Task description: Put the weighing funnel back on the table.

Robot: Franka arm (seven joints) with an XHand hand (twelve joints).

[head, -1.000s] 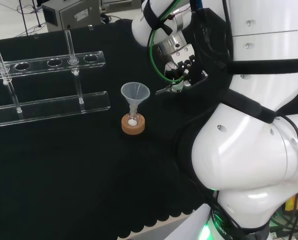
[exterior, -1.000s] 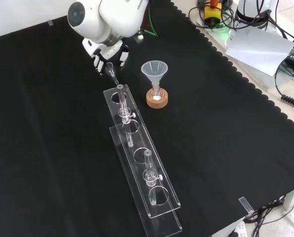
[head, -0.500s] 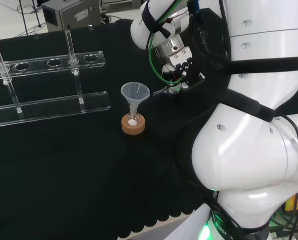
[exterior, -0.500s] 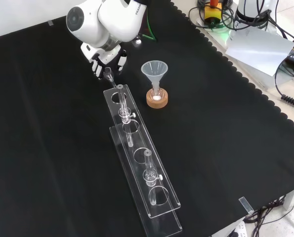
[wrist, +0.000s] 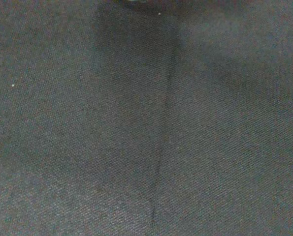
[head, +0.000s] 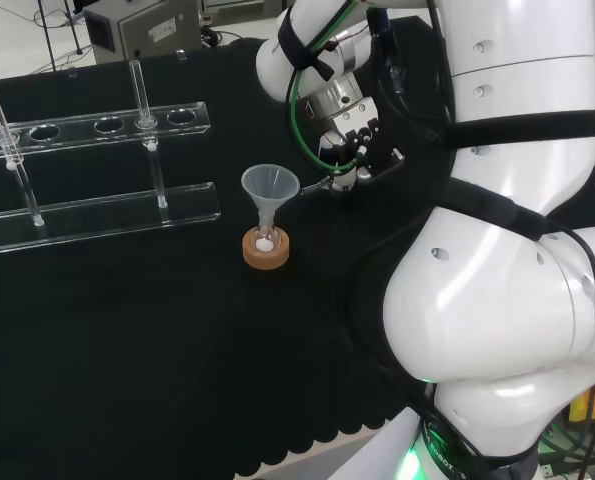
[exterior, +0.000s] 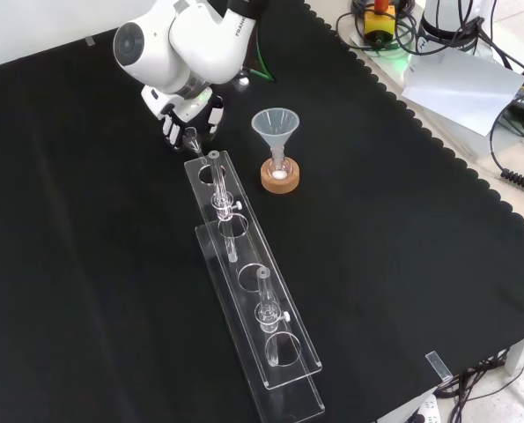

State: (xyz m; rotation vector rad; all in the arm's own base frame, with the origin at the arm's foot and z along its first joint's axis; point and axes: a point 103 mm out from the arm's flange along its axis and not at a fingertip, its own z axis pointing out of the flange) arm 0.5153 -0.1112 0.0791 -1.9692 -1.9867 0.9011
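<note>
The black and white hand (exterior: 185,107) hangs low over the cloth, just beyond the far end of the clear tube rack (exterior: 244,291). Its fingers curl down round a small clear piece, the weighing funnel (exterior: 192,135), whose stem points down towards the cloth. In the head view the hand (head: 362,150) is right of the big funnel (head: 269,185), and the weighing funnel's tip (head: 326,183) pokes out to the hand's left. The wrist view looks closely at black cloth (wrist: 146,128).
The big funnel (exterior: 275,123) stands in a small flask on a cork ring (exterior: 280,176), right of the hand in the front view. The long rack (head: 97,125) holds two glass tubes. The arm's white links (head: 497,280) stand at the head view's right.
The hand with the weighing funnel has drifted a little to the left in both views, closer to the rack's end. The big funnel and rack have not moved.
</note>
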